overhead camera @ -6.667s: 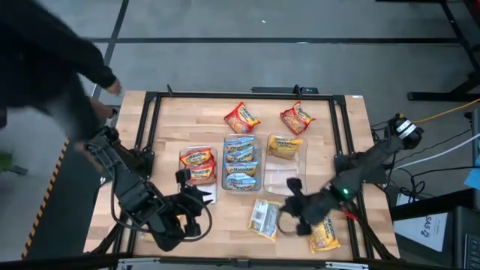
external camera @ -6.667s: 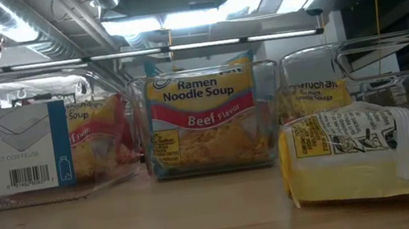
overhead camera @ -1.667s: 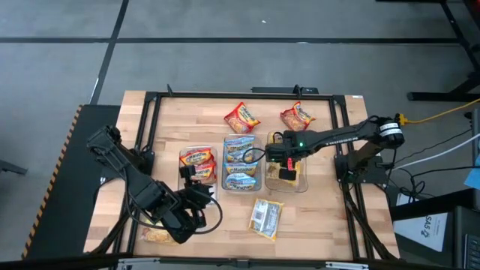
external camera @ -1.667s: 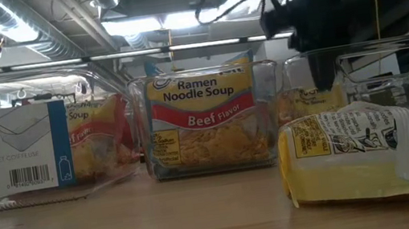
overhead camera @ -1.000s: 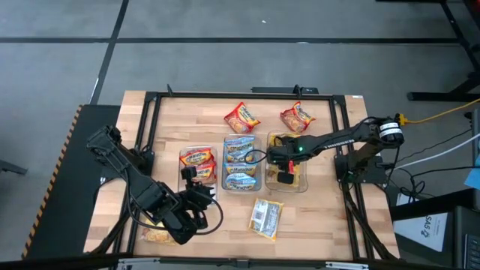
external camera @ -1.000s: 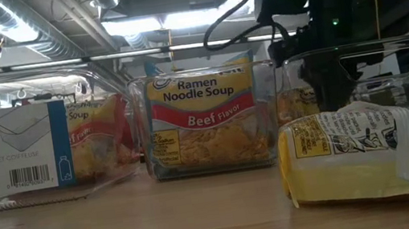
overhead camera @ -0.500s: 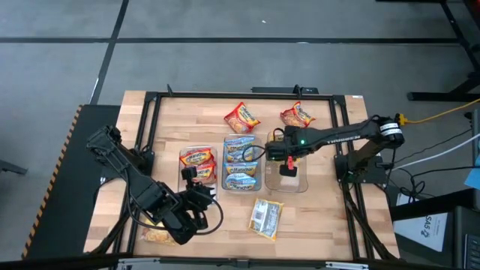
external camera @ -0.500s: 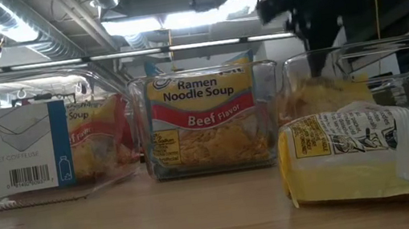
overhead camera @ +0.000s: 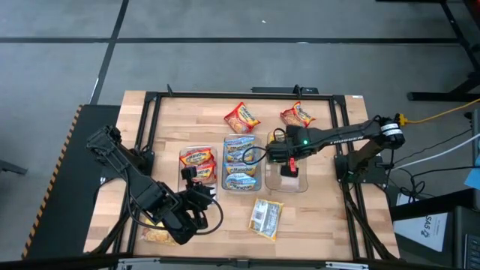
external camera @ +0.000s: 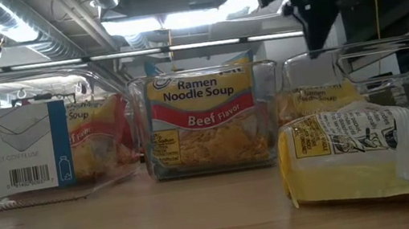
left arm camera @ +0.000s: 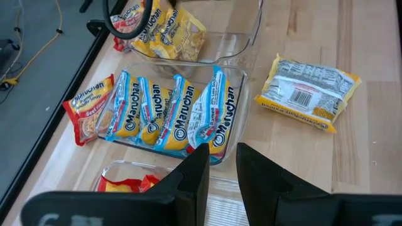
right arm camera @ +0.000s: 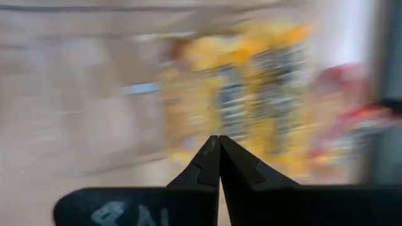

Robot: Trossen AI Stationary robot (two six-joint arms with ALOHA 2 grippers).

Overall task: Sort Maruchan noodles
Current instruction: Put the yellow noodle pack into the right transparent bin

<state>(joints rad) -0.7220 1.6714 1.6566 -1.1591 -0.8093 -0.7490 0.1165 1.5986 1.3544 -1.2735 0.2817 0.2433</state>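
The wooden tabletop carries three clear bins side by side at its middle. The left bin holds red-orange noodle packets; the middle bin is packed with blue packets standing on edge; the right bin holds yellow packets at its far end.

The right arm reaches in from the right edge, and the right end effector hangs above the right bin, its fingers pressed together on nothing. In the low view it shows above the bin's rim.

The left arm is folded over the near left corner, with the left end effector just in front of the left bin. Its fingers are slightly spread, with a narrow gap between them, and hold nothing.

Loose packets lie outside the bins: two red-orange packets sit on the far side of the tabletop, a yellow packet lies back-side up on the near side in front of the bins, and another packet lies at the near left edge beneath the left arm.
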